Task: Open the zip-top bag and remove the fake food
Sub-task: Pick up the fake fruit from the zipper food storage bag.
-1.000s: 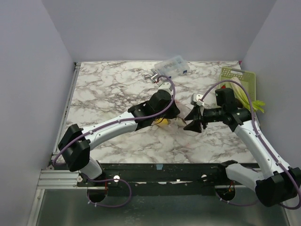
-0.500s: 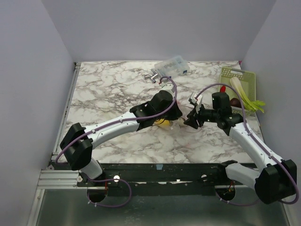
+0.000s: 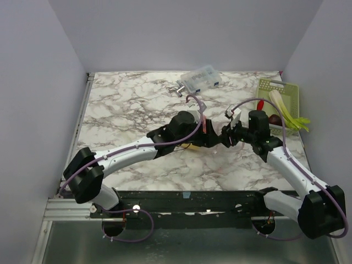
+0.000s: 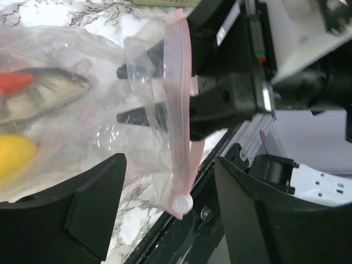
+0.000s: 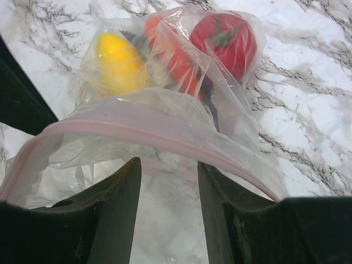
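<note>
The left gripper stands open, with fingers either side of the pink zipper strip but not pinching it. The zip-top bag rests on the marble table between both arms, with the fake food inside. The right gripper is partly open, its tips seemingly inside the bag's mouth.

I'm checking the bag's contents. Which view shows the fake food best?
Right wrist: the fake food shows clearly through the zip-top bag, yellow, orange and red pieces. Left wrist crops it at the frame edge; from the top, arms hide most.
</note>
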You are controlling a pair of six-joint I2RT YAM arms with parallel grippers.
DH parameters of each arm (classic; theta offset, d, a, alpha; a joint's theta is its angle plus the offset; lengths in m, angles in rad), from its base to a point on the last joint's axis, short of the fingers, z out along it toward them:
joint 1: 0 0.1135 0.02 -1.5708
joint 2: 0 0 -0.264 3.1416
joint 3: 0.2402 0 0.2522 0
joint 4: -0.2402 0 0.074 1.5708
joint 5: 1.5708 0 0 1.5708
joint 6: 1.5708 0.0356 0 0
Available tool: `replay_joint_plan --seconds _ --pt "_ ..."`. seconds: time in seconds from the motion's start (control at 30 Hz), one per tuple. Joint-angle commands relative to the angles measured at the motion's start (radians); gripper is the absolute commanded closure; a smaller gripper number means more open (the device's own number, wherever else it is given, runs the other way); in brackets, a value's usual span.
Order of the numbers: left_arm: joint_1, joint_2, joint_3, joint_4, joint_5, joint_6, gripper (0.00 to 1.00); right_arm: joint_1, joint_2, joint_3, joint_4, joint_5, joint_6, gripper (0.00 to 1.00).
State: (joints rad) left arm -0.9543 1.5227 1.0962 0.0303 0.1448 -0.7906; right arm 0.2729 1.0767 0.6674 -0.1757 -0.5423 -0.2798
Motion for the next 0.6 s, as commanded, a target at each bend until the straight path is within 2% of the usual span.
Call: replay_joint_plan --seconds 0.0,0.13,0.3,0.57 --pt "0.021 -0.122 -0.077 0.088 0.037 0.06 0.28 -0.01 0.031 -0.021 0.073 0.019 0.059 0.51" --pt "0.074 -0.208 -0.184 0.089 0.011 0.086 0.19 -0.019 0.068 -0.014 0.079 0.03 0.088 0.5" --pt "0.213 -0.288 -0.341 0.09 0.013 0.074 0.15 -0.047 0.115 -0.002 0.081 0.008 0.13 0.5" --pt "0.389 -0.206 -0.35 0.021 0.035 0.087 0.14 -0.052 0.163 0.006 0.079 -0.021 0.146 0.5"
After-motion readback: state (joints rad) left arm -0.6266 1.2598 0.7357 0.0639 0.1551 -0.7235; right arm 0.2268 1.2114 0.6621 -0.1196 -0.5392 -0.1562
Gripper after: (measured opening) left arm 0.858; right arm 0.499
